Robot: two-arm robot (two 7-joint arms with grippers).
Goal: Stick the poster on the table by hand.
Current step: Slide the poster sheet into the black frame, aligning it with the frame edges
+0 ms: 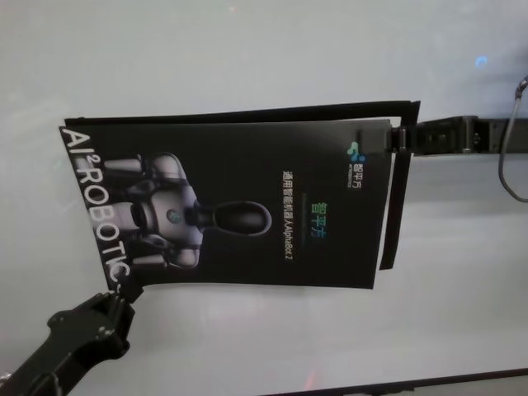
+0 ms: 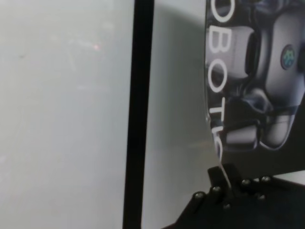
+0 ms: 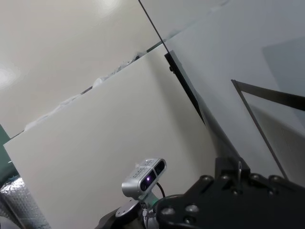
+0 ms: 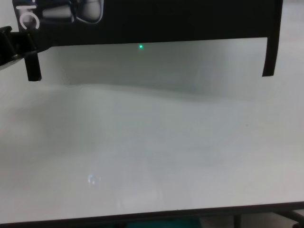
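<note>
Poster [image 1: 239, 206] hangs spread out over the white worktop [image 1: 247, 66] in the head view, held at two opposite corners. The left tool [image 1: 124, 290] pinches the near-left corner, right by the end of the white lettering. The right tool [image 1: 404, 136] comes in from the right and is clamped on the far-right corner. A narrow black strip [image 1: 394, 210] lies flat on the worktop along the poster's right edge.

Left wrist view: the left tool [image 2: 223, 179] has its fingers closed on the very corner of the poster [image 2: 257, 71], with the robot picture and the big white letters filling the frame above it. One black strip [image 2: 138, 114] runs straight across the pale worktop [image 2: 62, 119] beside it.

Right wrist view: the right tool [image 3: 239, 172] is shut on a thin sheet edge; can't really make out anything else about the grip.

Chest view: the poster's lower edge [image 4: 156, 23] sits clear above the worktop [image 4: 152, 142], with a black strip lying on the worktop at each end. The left tool [image 4: 21, 45] grips the left corner.
</note>
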